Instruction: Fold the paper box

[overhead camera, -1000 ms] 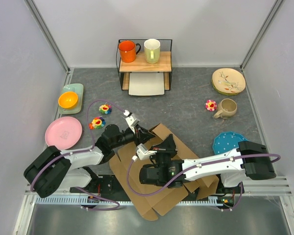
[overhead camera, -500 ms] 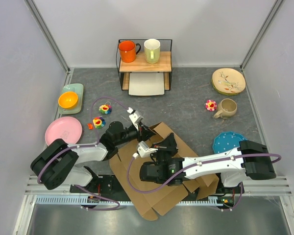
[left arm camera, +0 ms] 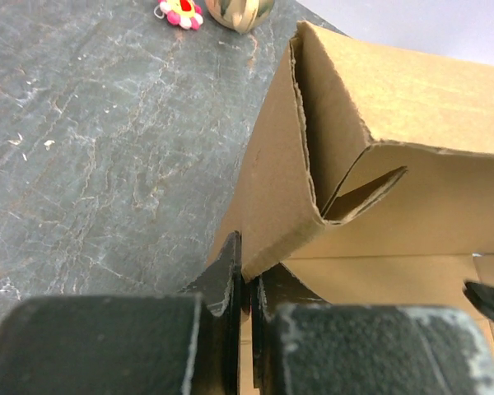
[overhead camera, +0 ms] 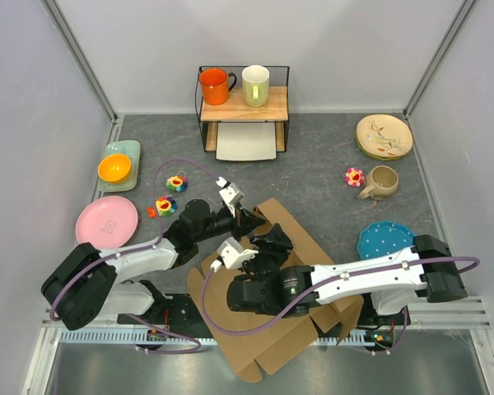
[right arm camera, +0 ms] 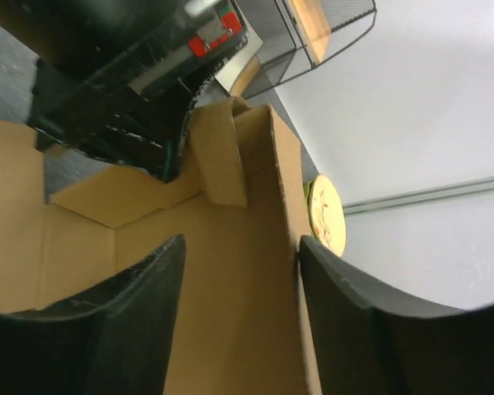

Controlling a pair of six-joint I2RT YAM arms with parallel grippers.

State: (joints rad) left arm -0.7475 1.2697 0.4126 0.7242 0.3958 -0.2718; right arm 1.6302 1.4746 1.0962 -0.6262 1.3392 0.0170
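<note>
The paper box [overhead camera: 267, 350] looks light and springy, best gripped by wall edges. The left hand [left arm camera: 245, 265] pinches one; the right hand [right arm camera: 240, 247] is spread.

Grey stone-look table [overhead camera: 313, 164] throughout. At far centre, a wire shelf [overhead camera: 276, 107] with a wooden top; on it an orange mug [overhead camera: 214, 85] at left and a cream mug [overhead camera: 255, 85] at right, close together. Under the top, a white tray [overhead camera: 246, 141].

At far right, a floral plate [overhead camera: 384, 136]; nearer, a beige cup [overhead camera: 383, 182] with a pink flower toy [overhead camera: 354, 176] just to its left. Nearer still, a blue dotted plate [overhead camera: 382, 240].

At left, an orange bowl [overhead camera: 114, 168] on a pale green tray [overhead camera: 125, 148]; nearer, a pink plate [overhead camera: 106, 222]. To the right of these, a small flower toy [overhead camera: 177, 182] and a rainbow flower toy [overhead camera: 164, 205], near each other.
</note>
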